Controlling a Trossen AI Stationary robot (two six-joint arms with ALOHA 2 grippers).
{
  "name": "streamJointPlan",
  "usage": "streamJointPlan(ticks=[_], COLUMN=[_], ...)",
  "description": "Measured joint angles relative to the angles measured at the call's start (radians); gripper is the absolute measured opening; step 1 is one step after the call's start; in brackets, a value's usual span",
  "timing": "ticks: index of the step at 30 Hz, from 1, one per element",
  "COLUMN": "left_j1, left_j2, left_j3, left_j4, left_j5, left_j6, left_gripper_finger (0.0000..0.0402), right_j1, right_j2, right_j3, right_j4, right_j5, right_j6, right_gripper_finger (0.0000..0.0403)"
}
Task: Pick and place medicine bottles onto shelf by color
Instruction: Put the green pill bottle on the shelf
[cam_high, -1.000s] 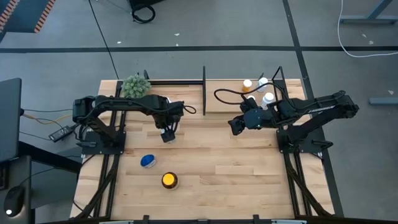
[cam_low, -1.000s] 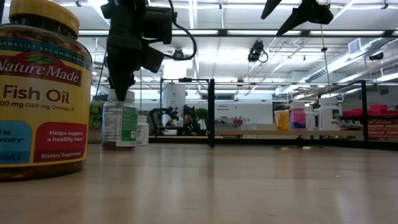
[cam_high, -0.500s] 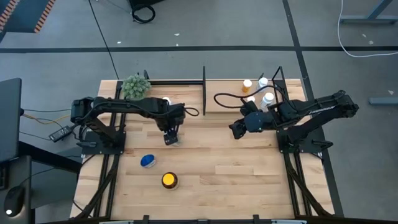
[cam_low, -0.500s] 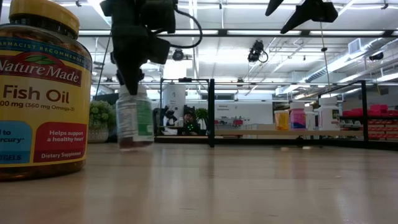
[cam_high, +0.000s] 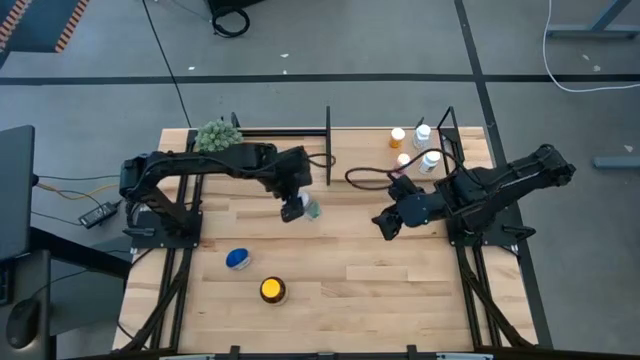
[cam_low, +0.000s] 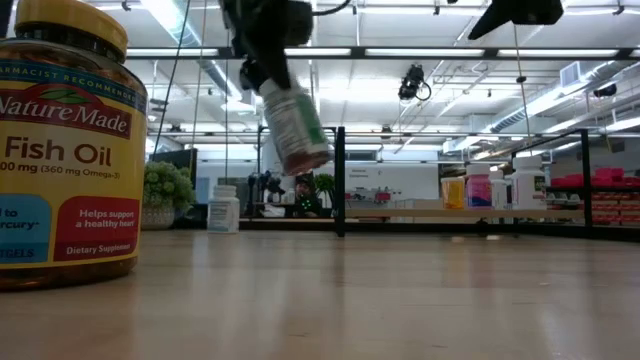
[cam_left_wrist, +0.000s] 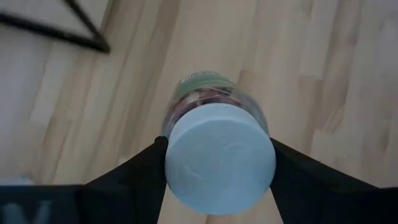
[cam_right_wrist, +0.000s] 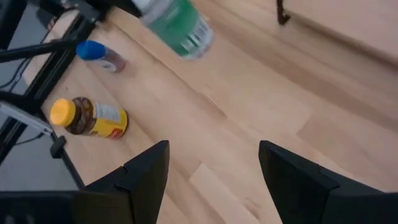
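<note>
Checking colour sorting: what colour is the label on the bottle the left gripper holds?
Green, on the bottle held by the left gripper; clearest in the right wrist view.

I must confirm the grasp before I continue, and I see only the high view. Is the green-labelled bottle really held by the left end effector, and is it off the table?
Observer: Yes. In the left wrist view both fingers press the white cap of the green-labelled bottle; the left end effector is shut on it.
Operator: Is it lifted?
Observer: The low view shows it hanging tilted, well clear of the tabletop.
Operator: What does the right end effector do?
Observer: The right end effector is open and empty above bare planks.
Operator: Which bottles remain on the table?
Observer: The amber fish oil bottle and the blue-lidded bottle stand upright.
</note>
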Motion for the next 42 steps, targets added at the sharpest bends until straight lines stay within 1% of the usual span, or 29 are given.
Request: streamJointPlan(ticks=[3, 8, 12, 14, 17, 19, 24, 28, 33, 37, 42], left_j1=[-0.007, -0.025, -0.032, -0.032, -0.032, -0.032, -0.037, -0.044, -0.047, -0.046, -0.051], left_j2=[0.052, 0.099, 0.11, 0.11, 0.11, 0.11, 0.111, 0.111, 0.111, 0.111, 0.11], left_j3=[0.094, 0.262, 0.39, 0.437, 0.485, 0.503, 0.505, 0.505, 0.505, 0.505, 0.505], left_j4=[-0.029, -0.061, -0.075, -0.079, -0.09, -0.094, -0.11, -0.105, -0.112, -0.135, -0.128], left_j5=[0.02, 0.069, 0.1, 0.111, 0.114, 0.117, 0.168, 0.172, 0.182, 0.186, 0.187], left_j6=[0.017, 0.013, 0.005, -0.004, -0.006, -0.006, -0.006, 0.0, 0.005, 0.005, 0.005], left_gripper_finger=[0.0248, 0.0239, 0.0241, 0.0247, 0.025, 0.0246, 0.0241, 0.0251, 0.0246, 0.0242, 0.0252], right_j1=[0.039, 0.072, 0.07, 0.06, 0.034, 0.011, -0.054, -0.095, -0.114, -0.105, -0.118], right_j2=[0.0, 0.0, 0.0, 0.0, 0.0, 0.0, 0.003, 0.037, 0.104, 0.131, 0.159], right_j3=[0.0, 0.0, 0.0, 0.0, 0.0, 0.0, 0.0, 0.0, 0.0, 0.0, 0.0], right_j4=[0.063, 0.199, 0.284, 0.325, 0.393, 0.433, 0.5, 0.562, 0.651, 0.65, 0.652], right_j5=[0.067, 0.144, 0.197, 0.214, 0.211, 0.211, 0.203, 0.141, 0.0, -0.019, -0.022], right_j6=[-0.089, -0.35, -0.558, -0.62, -0.677, -0.718, -0.79, -0.801, -0.828, -0.818, -0.826], right_gripper_finger=[0.0255, 0.0255, 0.0256, 0.0261, 0.0278, 0.0296, 0.0344, 0.0368, 0.0372, 0.0372, 0.0372])
